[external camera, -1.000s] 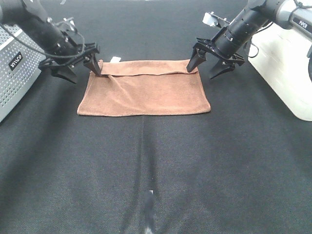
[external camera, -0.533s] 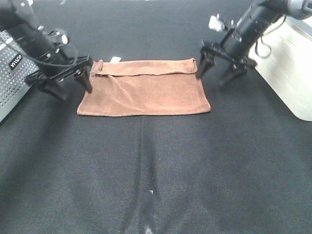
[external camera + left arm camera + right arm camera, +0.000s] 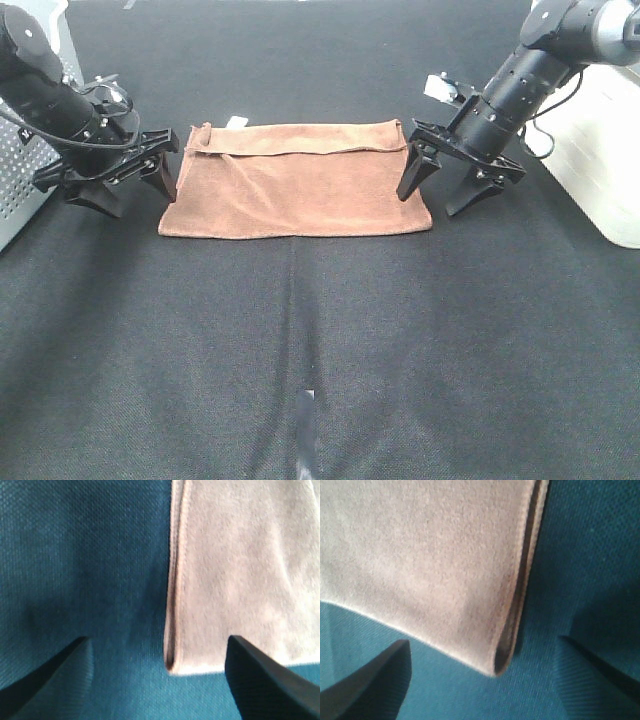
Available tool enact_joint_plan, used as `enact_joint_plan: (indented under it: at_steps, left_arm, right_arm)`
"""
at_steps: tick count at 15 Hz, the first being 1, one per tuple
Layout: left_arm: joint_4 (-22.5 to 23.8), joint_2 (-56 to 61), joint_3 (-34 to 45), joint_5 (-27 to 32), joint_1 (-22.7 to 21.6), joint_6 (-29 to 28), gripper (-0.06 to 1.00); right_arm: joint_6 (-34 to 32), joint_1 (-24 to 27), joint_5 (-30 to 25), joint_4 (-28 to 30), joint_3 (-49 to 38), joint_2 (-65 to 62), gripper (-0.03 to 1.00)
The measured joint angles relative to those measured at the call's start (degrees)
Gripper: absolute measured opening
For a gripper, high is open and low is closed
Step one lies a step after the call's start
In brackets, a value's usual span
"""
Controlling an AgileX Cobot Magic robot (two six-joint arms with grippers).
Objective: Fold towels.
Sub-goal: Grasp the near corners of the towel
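The reddish-brown towel (image 3: 295, 180) lies flat on the black mat, folded in two, with its loose edges at the far side and a small white tag (image 3: 237, 122) at the far left. My left gripper (image 3: 130, 190) stands open just off the towel's near left corner, which shows as a folded edge (image 3: 240, 570) between the fingers (image 3: 50, 680). At the near right corner my right gripper (image 3: 430, 200) is open and straddles that corner (image 3: 420, 555); one finger (image 3: 600, 675) is over bare mat. Neither holds anything.
A grey perforated box (image 3: 15, 205) stands at the left edge, close behind the left arm. A white box (image 3: 600, 150) stands at the right edge, behind the right arm. The black mat (image 3: 320, 340) stretches toward the front.
Both grippers have moved from the towel's far corners along its short edges to the near corners, still open. The towel has not moved.
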State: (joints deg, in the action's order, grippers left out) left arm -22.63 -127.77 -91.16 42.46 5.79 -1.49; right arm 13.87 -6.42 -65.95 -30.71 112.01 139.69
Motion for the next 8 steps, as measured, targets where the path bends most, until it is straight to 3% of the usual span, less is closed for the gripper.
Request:
enact_joint_plan:
  at_steps: [3, 5, 8]
  left_arm:
    - [-4.0, -2.2, 0.0, -0.6, 0.0, 1.5, 0.70]
    - [-9.7, -3.5, 0.0, -0.7, 0.1, 4.8, 0.70]
    - [-13.9, -4.1, -0.1, -1.0, 0.3, 8.1, 0.70]
  right_arm:
    - [0.8, 0.1, 0.9, -1.0, 0.0, 1.4, 0.74]
    - [1.4, 0.1, 1.5, -4.2, 0.0, 2.1, 0.73]
    - [2.6, 0.0, 1.8, -7.8, 0.0, 2.9, 0.66]
